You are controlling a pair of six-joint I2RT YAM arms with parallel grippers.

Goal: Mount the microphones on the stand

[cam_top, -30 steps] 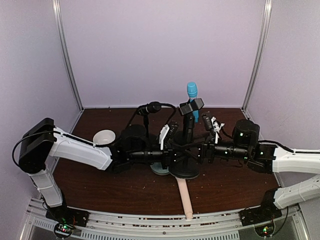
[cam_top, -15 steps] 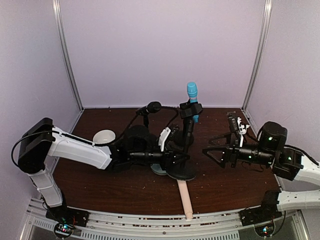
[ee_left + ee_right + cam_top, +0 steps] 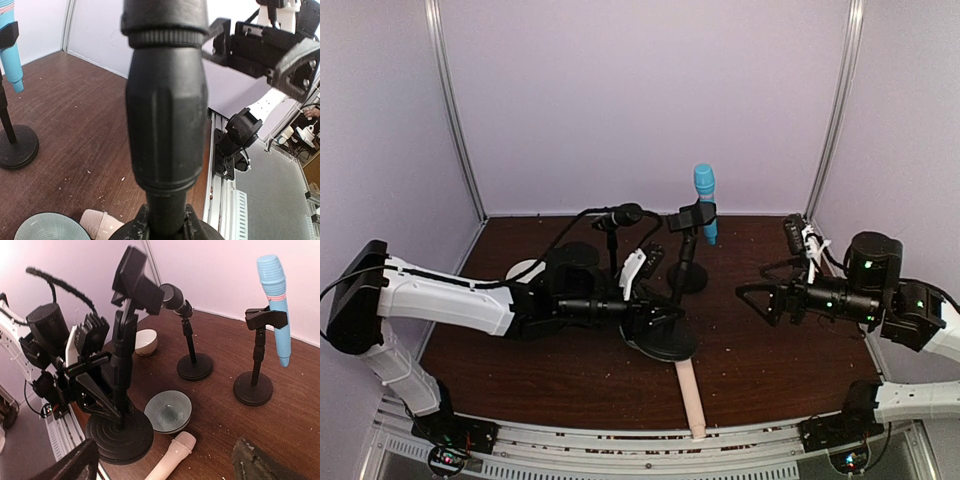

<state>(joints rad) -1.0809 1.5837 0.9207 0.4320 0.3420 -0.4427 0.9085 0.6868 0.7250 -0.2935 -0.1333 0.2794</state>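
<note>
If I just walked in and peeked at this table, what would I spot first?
Probably the light blue stick-shaped microphone, standing tall in its black clip stand at the back middle of the brown table. Next, the left gripper clamped on the pole of an empty black round-based stand nearer the front. The pale pink-beige microphone lies flat by the near edge.
</note>
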